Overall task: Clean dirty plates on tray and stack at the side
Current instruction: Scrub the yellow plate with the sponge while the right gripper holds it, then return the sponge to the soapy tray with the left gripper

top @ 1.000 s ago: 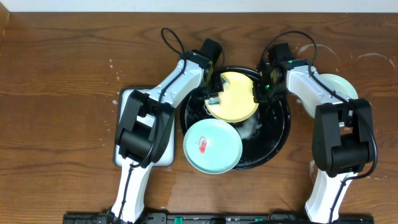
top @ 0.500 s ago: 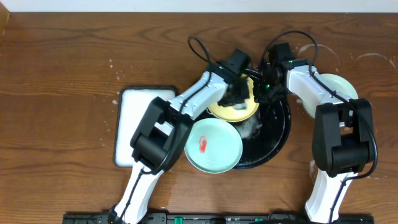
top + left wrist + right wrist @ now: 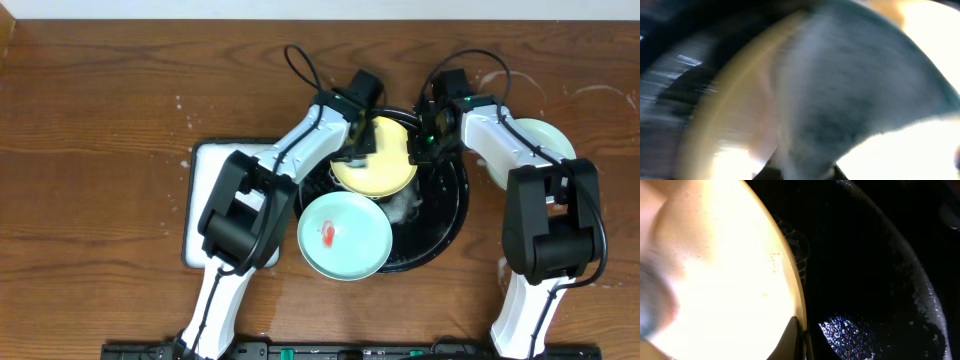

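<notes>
The right gripper [image 3: 414, 150] is pinching the yellow plate [image 3: 385, 165] by its rim in the black tray [image 3: 447, 215]. The left gripper [image 3: 351, 154] is clamping a grey sponge [image 3: 855, 85] against it.

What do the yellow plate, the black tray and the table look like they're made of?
Yellow plate: probably plastic or melamine, smooth and glossy, glaring brightly in the right wrist view. Tray: likely black plastic, shiny wet glints. Table: wood or wood-look laminate, brown grain lines.
</notes>
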Controlling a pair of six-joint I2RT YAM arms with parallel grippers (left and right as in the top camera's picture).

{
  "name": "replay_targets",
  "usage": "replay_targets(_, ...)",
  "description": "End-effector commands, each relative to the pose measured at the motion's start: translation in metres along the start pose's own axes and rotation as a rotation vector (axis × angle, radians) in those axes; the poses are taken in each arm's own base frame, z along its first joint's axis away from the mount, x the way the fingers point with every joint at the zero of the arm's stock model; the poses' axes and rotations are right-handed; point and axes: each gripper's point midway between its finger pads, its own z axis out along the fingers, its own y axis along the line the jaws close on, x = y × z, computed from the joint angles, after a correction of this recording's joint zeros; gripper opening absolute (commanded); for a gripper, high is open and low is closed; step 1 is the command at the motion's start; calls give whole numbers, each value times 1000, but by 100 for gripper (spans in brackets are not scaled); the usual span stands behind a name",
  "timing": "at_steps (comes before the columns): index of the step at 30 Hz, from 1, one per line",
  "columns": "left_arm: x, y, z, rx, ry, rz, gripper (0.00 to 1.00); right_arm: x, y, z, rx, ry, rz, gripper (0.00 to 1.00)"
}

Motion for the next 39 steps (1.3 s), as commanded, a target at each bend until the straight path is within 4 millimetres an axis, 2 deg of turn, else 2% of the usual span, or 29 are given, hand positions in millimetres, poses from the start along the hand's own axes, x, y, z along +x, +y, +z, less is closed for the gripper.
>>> replay_targets(1,-17,77,13,-365,-89,147,8,7,-6,4,40,26,-15,1)
replay_targets(6,-10,75,3,-417,-91,196,7,8,-6,4,41,31,-14,1)
replay_targets(10,-7,64,-17,-403,-106,209,8,9,-6,4,41,33,-14,1)
replay_targets(16,-12,56,-76,-338,-167,112,7,9,-6,4,41,33,-14,1)
replay_targets(20,-9,45,-124,-160,-155,63,8,9,-6,4,41,33,-14,1)
replay_targets(23,-2,45,-158,-48,-126,23,8,9,-6,4,41,33,-14,1)
replay_targets(26,7,68,-189,-36,-99,-30,8,9,-6,4,41,33,-14,1)
replay_targets(29,19,107,-213,-93,-67,-81,8,5,-6,4,39,19,-33,1)
replay_targets(32,30,154,-224,-214,-19,-143,8,-1,-4,-1,36,-2,-58,1)
replay_targets(35,40,188,-219,-299,33,-190,8,-4,3,-25,37,-13,-63,1)
replay_targets(39,53,212,-194,-330,93,-233,8,-15,9,-71,127,-119,-107,1)
